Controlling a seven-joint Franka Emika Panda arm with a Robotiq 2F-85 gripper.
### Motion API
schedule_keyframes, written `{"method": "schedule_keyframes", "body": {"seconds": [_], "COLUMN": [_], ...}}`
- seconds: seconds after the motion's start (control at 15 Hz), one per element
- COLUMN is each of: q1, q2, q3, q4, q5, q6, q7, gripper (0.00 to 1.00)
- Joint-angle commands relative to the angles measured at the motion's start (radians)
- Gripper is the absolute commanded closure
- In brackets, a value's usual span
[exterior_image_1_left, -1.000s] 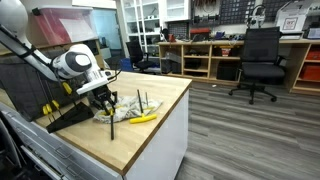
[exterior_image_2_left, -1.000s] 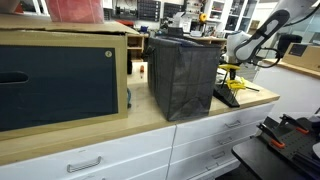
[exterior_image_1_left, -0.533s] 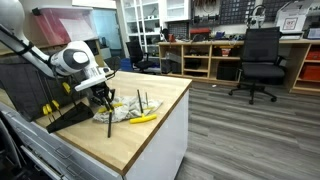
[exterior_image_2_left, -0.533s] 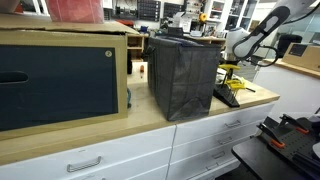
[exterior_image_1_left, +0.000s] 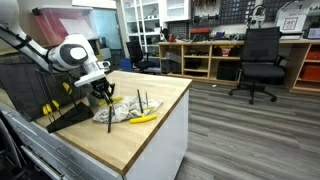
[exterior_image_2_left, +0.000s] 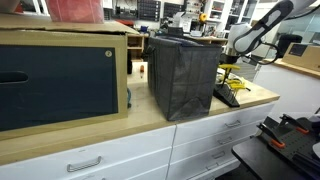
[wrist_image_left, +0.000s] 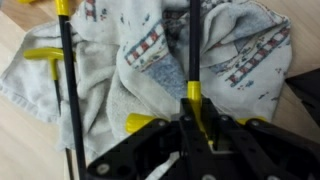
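Toward the middle of the wooden tabletop (exterior_image_1_left: 165, 98), a black rod (exterior_image_1_left: 108, 116) is gripped by the closed fingers (exterior_image_1_left: 103, 92) and held nearly level beside a crumpled patterned towel (exterior_image_1_left: 128, 110), where a yellow tool (exterior_image_1_left: 143, 119) is seen lying.

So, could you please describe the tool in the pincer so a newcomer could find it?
Look to the wooden countertop and the crumpled patterned cloth on it. Over the cloth, the pincer clamps a thin black rod with a yellow band; the similar rod beside it is untouched.
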Motion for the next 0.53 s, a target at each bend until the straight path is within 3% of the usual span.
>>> {"method": "schedule_keyframes", "body": {"seconds": [0.0, 0.47], "q1": [-0.064, -0.157], "q2": [-0.102, -0.220], "q3": [0.028, 0.102], "q4": [-0.057, -0.091], "q5": [0.078, 0.336], "q6": [0.043, 0.034], "q7": [-0.085, -0.304], "gripper": [0.96, 0.96]}}
